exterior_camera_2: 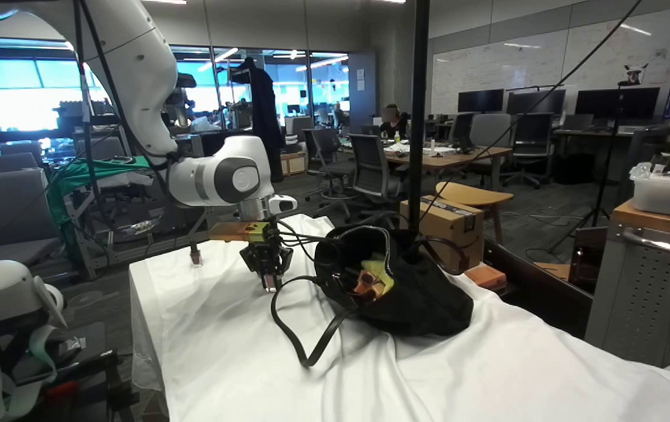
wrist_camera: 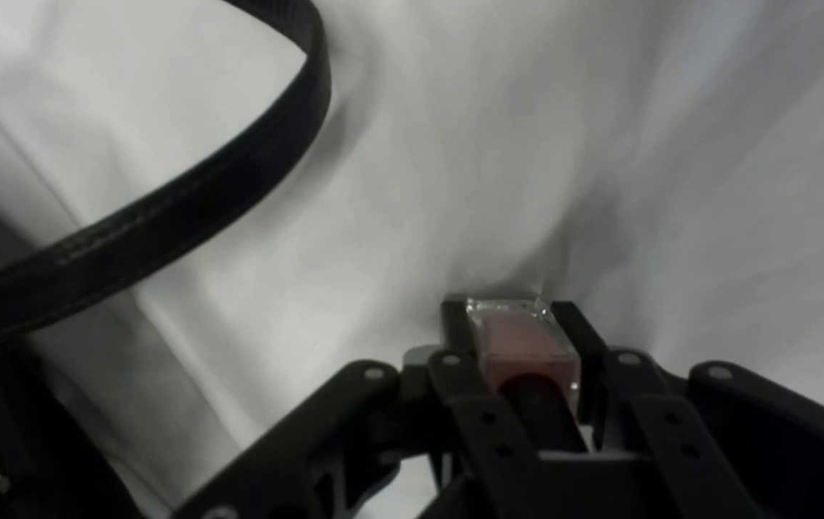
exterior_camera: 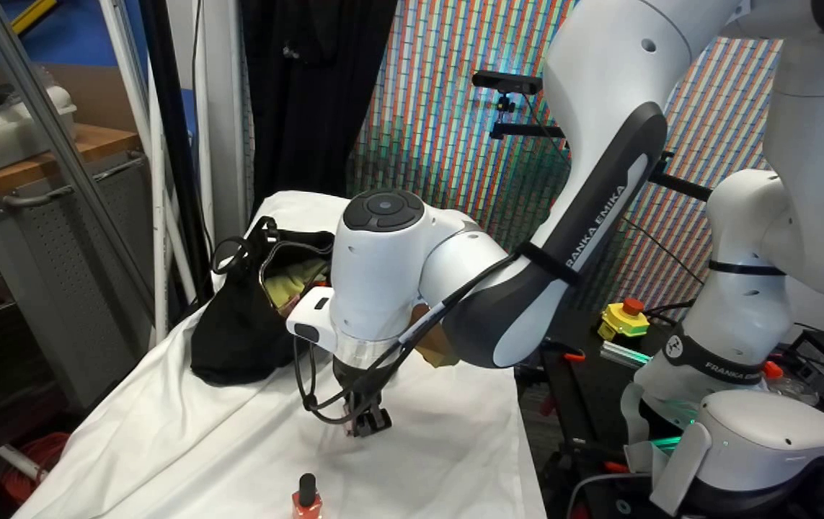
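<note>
The end effector point(wrist_camera: 516, 328) is clamped on a pinkish bottle point(wrist_camera: 529, 353), long axis nearly upright; in the wrist view, the black bag point(wrist_camera: 33, 432) lies at its nine o'clock.

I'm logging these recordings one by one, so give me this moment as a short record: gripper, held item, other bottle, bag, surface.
Gripper: shut on the pink bottle
Held item: pink bottle, clear-walled, dark-capped; contact with the white cloth cannot be told
Other bottle: red bottle, black-capped, upright on the cloth, apart from the gripper
Bag: black bag, open-mouthed, a yellow-green item and an orange item inside
Strap: black strap, looped out over the cloth
Surface: white cloth, creased
</note>
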